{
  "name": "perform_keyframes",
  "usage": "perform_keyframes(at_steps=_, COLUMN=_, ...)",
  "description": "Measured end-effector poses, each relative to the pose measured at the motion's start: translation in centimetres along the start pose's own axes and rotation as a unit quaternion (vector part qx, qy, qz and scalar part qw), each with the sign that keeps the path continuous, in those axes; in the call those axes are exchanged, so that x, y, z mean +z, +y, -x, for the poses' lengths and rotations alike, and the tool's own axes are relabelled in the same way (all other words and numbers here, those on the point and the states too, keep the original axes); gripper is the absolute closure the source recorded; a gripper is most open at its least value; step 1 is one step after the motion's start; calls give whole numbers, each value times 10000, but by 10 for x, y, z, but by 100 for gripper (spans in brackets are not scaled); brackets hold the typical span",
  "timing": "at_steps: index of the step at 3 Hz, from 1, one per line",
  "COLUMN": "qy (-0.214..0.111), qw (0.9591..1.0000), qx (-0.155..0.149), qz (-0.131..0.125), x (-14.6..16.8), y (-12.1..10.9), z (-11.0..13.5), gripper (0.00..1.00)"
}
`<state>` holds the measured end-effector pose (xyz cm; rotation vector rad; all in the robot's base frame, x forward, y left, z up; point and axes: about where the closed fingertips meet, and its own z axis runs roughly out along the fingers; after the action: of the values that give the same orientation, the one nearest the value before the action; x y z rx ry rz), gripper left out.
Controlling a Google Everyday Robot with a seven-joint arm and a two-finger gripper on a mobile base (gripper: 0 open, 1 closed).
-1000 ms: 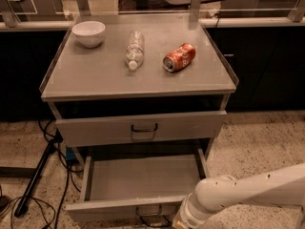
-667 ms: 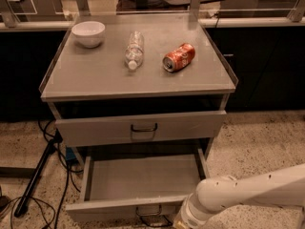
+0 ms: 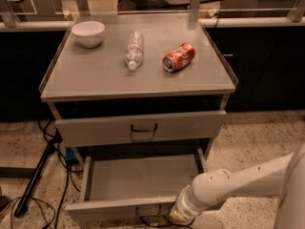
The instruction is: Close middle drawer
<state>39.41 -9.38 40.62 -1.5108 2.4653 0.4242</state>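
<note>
The middle drawer point(image 3: 138, 178) of the grey cabinet is pulled far out, an empty shallow tray. Its low front panel point(image 3: 109, 210) runs along the bottom edge of the camera view, with a small dark wire handle point(image 3: 148, 214) at its centre. My white arm point(image 3: 228, 185) reaches in from the right. My gripper point(image 3: 179, 216) is at the arm's end, against the right part of the drawer's front panel, just right of the handle. Its tip is just above the bottom edge of the view.
The taller top drawer point(image 3: 140, 128) with a larger dark handle stands slightly out above. On the cabinet top point(image 3: 95, 75) lie a white bowl point(image 3: 88, 33), a clear plastic bottle point(image 3: 134, 49) and a red can point(image 3: 178, 57). Cables and a black stand leg point(image 3: 35, 175) are on the floor at left.
</note>
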Motion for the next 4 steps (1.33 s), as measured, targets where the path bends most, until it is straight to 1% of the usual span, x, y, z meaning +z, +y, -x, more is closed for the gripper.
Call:
perform_keyframes(at_steps=1, qy=-28, qw=9999, qx=55, qz=-159, x=2, y=-14, z=12, gripper=100)
perform_keyframes(at_steps=3, qy=-28, qw=9998, qx=62, qz=-168, x=2, y=-15, z=14, gripper=54)
perform_keyframes(at_steps=4, qy=-28, qw=9998, qx=62, qz=-168, x=2, y=-15, z=14, gripper=23)
